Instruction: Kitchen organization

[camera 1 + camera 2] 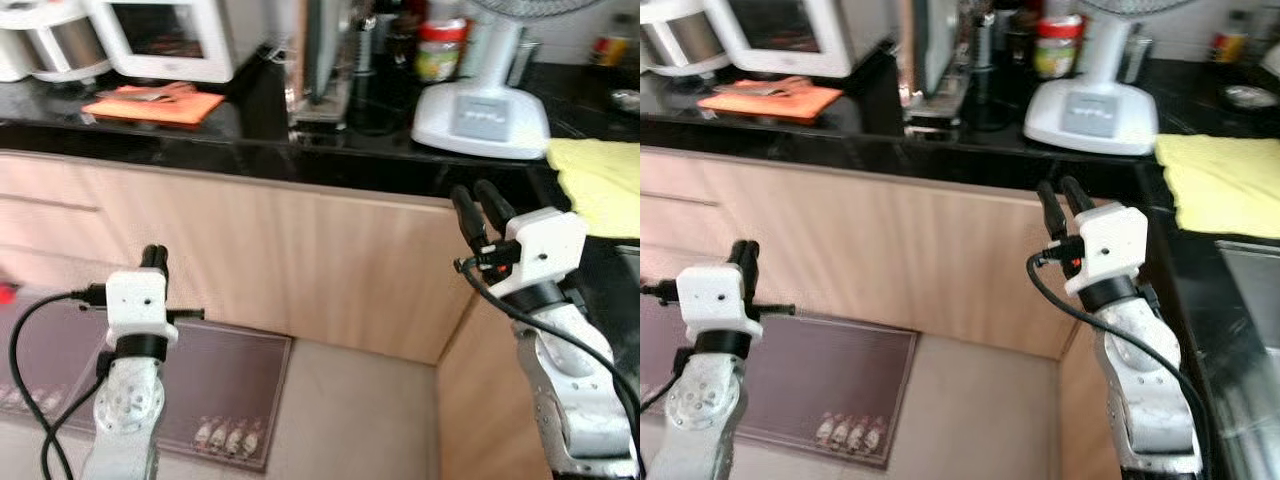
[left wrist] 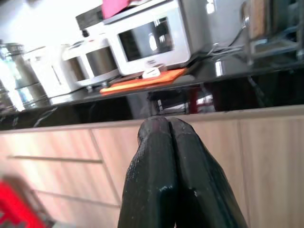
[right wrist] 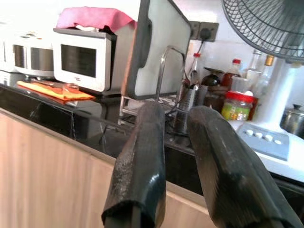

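Right gripper [image 1: 480, 196], at 3 o'clock, is raised before the cabinet front, fingers slightly spread and empty. Left gripper [image 1: 154, 256], at 8 o'clock, has fingers pressed together, holding nothing. On the tabletop [image 1: 250, 130]: fan [image 1: 480, 110] at 1 o'clock, orange mat [image 1: 152, 105] at 11, yellow cloth [image 1: 600, 180] at 2. Judged: organizing has not visibly begun; nothing is grasped yet.

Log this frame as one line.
left gripper shut, empty | right gripper open, empty | only left below black countertop edge | nothing grasped
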Robot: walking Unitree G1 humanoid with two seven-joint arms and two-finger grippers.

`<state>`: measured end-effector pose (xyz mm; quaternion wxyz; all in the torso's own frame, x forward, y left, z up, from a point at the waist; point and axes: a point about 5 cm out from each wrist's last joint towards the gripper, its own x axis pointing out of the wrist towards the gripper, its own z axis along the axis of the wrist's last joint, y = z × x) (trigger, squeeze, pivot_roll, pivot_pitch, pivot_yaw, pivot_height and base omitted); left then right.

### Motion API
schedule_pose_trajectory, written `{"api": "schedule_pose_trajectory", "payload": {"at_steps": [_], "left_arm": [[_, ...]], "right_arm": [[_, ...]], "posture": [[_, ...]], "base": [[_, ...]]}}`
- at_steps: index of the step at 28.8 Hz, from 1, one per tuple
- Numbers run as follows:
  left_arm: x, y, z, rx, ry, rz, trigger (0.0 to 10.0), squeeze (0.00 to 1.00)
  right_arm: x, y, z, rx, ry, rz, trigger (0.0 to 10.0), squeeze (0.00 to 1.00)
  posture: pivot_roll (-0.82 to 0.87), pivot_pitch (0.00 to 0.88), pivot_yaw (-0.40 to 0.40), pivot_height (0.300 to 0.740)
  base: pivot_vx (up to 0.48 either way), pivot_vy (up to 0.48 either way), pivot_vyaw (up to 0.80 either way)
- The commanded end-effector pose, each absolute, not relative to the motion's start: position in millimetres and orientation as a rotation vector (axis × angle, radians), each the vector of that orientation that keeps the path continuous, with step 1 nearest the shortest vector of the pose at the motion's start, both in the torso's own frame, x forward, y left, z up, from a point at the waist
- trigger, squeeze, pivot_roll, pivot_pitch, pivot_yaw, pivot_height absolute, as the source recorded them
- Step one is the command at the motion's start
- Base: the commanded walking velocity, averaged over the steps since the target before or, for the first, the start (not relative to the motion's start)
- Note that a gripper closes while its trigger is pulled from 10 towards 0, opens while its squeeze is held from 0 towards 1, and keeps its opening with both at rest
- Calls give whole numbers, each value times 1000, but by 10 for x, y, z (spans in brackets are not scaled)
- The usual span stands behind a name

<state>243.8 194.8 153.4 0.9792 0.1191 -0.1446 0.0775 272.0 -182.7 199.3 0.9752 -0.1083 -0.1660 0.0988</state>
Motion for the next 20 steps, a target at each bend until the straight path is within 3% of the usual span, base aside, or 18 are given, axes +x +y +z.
{"api": "schedule_pose_trajectory", "payload": {"at_steps": [1, 20], "left_arm": [[2441, 1953, 1535, 247, -289, 161, 10000, 0], [2456, 2045, 1486, 261, -267, 199, 10000, 0]], "right_arm": [[2736, -1859, 2029, -197, -344, 174, 10000, 0], [2773, -1890, 1825, -136, -262, 165, 10000, 0]], "posture": [[-206, 17, -3, 731], [-192, 26, -6, 731]], "base": [[0, 0, 0], [0, 472, 0]]}}
